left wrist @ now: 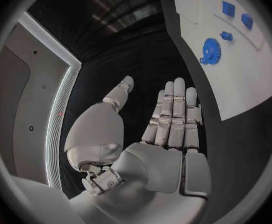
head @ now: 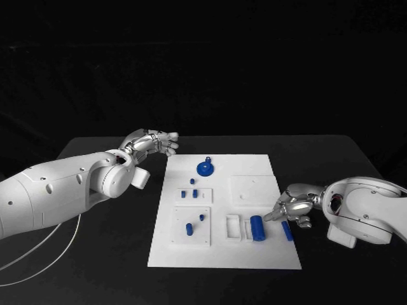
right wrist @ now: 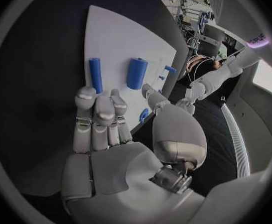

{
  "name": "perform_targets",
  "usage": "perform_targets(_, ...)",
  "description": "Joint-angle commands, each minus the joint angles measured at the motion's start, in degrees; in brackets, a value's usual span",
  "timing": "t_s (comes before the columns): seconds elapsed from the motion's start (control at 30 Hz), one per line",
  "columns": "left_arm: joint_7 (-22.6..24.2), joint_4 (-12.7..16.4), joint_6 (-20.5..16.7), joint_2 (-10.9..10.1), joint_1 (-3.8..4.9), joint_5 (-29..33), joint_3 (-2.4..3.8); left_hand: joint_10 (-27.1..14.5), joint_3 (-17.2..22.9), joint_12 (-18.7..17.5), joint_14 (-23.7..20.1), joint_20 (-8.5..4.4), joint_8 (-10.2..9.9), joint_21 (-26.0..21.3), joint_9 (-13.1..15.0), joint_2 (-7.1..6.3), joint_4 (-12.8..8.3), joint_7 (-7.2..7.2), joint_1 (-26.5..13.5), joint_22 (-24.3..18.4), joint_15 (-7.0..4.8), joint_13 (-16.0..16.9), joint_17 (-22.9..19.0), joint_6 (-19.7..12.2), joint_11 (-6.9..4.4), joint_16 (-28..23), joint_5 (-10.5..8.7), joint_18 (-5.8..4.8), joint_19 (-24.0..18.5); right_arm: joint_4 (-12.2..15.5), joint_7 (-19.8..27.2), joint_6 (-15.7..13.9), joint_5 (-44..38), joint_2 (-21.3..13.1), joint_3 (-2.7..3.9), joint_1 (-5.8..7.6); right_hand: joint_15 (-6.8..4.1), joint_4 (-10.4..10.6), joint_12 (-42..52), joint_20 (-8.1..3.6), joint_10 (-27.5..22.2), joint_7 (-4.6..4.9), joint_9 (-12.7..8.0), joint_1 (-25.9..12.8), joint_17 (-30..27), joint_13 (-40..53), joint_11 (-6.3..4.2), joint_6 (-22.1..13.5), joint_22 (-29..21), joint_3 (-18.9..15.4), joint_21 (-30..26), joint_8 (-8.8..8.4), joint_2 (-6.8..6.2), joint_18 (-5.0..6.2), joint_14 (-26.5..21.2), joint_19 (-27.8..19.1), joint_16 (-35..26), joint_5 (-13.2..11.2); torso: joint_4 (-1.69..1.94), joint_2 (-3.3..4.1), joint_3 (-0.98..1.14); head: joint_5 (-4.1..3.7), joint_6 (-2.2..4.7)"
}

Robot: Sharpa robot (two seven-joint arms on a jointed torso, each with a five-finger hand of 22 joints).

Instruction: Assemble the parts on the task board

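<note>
My right hand (head: pixel 294 208) hovers empty, fingers apart, just beside the thin blue rod (head: pixel 287 230) at the white board (head: pixel 224 257) edge. A sloppy grab could roll it off onto the table. Left hand (head: pixel 152 142) is flat, empty, off the far-left corner near the gear (head: pixel 206 168).

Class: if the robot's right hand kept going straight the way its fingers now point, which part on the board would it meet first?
Probably the thick blue cylinder lying beside the white slotted holder: the right hand has its fingertips just short of it. Depth is unclear.
</note>
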Motion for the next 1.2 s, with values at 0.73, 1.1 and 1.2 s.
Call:
perform_targets(0.73,0.62,0.88,0.81,-0.91,-0.10,0.53,-0.06,-0.40,-0.26,-0.38,0.33,-0.19,0.41,-0.38,-0.08,0.40,-0.16,-0.06,-0.52,0.13,0.04,-0.01,0.28,-0.12,-0.08,-0.54,0.36,0.80,0.00,1.53,-2.95,1.65,-0.78,2.77,-2.25,-0.09,-0.90,-0.45,1.93,-1.52,1.82,-0.64,0.65,-6.37,0.13,1.15,-1.13,2.62,0.94,-4.31,1.28,0.28,-0.35,2.66,-0.29,-0.38,1.18,2.00,0.00,0.08,-0.09,-0.84,-1.11)
perform_targets(1.1,0.66,0.89,0.73,-0.92,-0.10,0.54,-0.06,-0.44,-0.27,-0.41,0.34,-0.18,0.39,-0.40,-0.11,0.42,-0.23,-0.04,-0.51,0.16,0.05,-0.02,0.35,-0.19,-0.05,-0.60,0.38,0.80,0.01,0.61,-3.39,0.69,-1.51,4.58,-3.00,-0.51,-0.88,-3.51,1.97,-1.34,2.08,-0.64,0.75,-4.53,-0.13,1.17,-1.12,3.07,0.94,-4.03,1.87,0.02,1.43,2.66,-0.30,-0.40,1.48,3.69,0.00,0.09,-0.11,-0.67,-1.03)
perform_targets(1.2,0.63,0.86,0.71,-0.98,-0.10,0.54,-0.06,-0.44,-0.26,-0.41,0.34,-0.18,0.39,-0.41,-0.11,0.45,-0.24,-0.04,-0.51,0.16,0.05,-0.02,0.36,-0.20,-0.05,-0.61,0.39,0.81,0.01,0.56,-3.42,0.43,-1.68,4.66,-3.04,-0.51,-0.86,-3.94,1.84,-1.18,2.09,-0.65,0.79,-3.62,-0.28,1.05,-1.13,3.35,0.87,-2.98,1.97,0.01,2.83,2.66,-0.25,-0.33,1.51,3.35,-0.04,0.09,-0.12,-0.55,-1.07)
